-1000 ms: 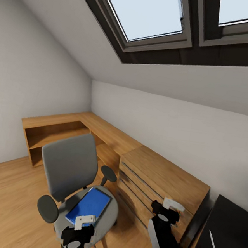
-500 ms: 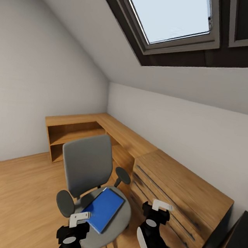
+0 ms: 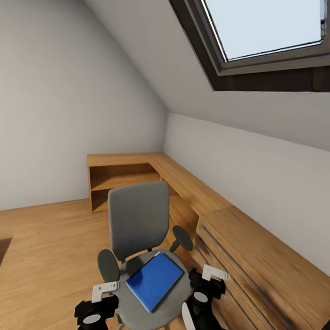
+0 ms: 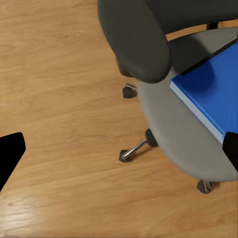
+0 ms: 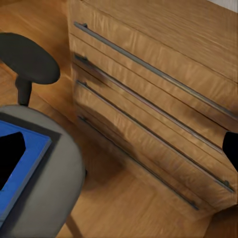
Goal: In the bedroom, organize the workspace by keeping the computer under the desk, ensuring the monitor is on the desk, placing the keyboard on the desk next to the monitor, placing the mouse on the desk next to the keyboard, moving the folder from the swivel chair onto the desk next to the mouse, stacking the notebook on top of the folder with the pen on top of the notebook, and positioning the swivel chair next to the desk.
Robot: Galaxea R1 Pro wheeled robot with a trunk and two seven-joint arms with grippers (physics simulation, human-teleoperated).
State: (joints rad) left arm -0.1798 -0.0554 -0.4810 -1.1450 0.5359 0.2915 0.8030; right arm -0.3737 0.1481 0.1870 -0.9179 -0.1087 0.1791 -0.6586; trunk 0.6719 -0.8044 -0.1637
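A blue folder [image 3: 154, 280] lies flat on the round grey seat of the swivel chair [image 3: 137, 223], tilted slightly so one corner points toward me. The chair has a tall grey backrest and two dark oval armrests, and it stands on a wooden floor [image 3: 35, 241] just beside a long L-shaped wooden desk [image 3: 184, 180] that runs along the far walls under a sloped ceiling with a skylight [image 3: 267, 22]. Nearer to me on the right, the desk continues into a block of drawers [image 3: 254, 281] with thin horizontal handles. My left gripper [image 3: 99, 297] hangs low in front of the seat's near edge, and in its wrist camera its two dark fingertips sit far apart at the edges of the frame, so its jaws are spread and hold nothing. My right gripper [image 3: 211, 278] hovers between the seat and the drawers, its fingertips likewise spread wide and empty. I judge I am on the folder step: getting it off the chair and onto the desk. The next move seems to be to keep turning left, with both grippers empty and the folder left on the chair.
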